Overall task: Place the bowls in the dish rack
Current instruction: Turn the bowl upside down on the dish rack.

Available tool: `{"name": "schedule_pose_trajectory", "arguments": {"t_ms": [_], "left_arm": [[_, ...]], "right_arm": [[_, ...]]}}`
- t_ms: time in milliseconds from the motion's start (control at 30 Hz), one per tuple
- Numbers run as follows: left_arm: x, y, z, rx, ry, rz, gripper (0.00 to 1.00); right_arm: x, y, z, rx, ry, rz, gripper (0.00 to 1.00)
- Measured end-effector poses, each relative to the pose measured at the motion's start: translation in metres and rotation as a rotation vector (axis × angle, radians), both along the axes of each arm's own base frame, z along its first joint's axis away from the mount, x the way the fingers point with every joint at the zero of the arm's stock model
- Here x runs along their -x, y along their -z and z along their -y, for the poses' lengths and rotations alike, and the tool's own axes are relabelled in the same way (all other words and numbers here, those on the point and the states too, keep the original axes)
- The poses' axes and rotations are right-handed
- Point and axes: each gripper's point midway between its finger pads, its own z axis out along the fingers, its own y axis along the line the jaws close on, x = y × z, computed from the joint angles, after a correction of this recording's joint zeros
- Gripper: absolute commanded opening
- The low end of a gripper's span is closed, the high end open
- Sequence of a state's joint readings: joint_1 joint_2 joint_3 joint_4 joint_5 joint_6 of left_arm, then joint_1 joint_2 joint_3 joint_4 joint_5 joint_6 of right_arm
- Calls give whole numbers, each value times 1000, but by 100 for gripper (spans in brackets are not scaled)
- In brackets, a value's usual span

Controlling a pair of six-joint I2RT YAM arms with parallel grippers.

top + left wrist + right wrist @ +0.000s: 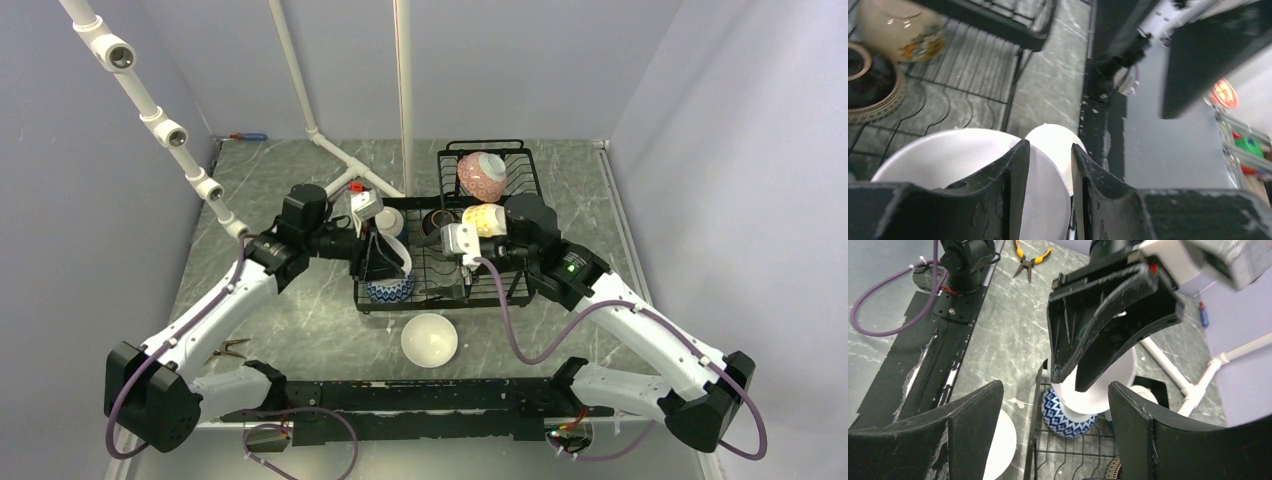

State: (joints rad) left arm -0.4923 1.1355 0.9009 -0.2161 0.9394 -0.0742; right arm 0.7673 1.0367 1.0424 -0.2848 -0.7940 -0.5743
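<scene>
Left hand (1050,150) is clenched on the rim of a white bowl (1108,385), directly above the blue-patterned bowl (1066,416) at the dish rack's (445,306) near-left corner. Right hand (1055,395) gapes wide, empty.

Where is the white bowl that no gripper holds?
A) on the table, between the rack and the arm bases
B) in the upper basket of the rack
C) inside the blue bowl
A: the free white bowl stands upright on the table, just outside the front edge of the dish rack.
</scene>
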Motion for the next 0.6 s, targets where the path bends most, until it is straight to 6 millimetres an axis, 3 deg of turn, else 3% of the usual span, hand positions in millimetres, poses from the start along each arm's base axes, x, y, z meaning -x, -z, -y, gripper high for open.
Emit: {"name": "schedule_pose_trajectory", "arguments": {"t_ms": [267,433,600], "left_arm": [[33,-50,-2,86,204,116,3],[42,-63,-7,106,212,184,3],[40,-66,-5,126,209,202,3]], "right_arm": [[-2,15,-8,85,-73,-29,74],[-5,23,-13,98,-93,-28,71],[-10,26,-20,91,-106,11,61]]}}
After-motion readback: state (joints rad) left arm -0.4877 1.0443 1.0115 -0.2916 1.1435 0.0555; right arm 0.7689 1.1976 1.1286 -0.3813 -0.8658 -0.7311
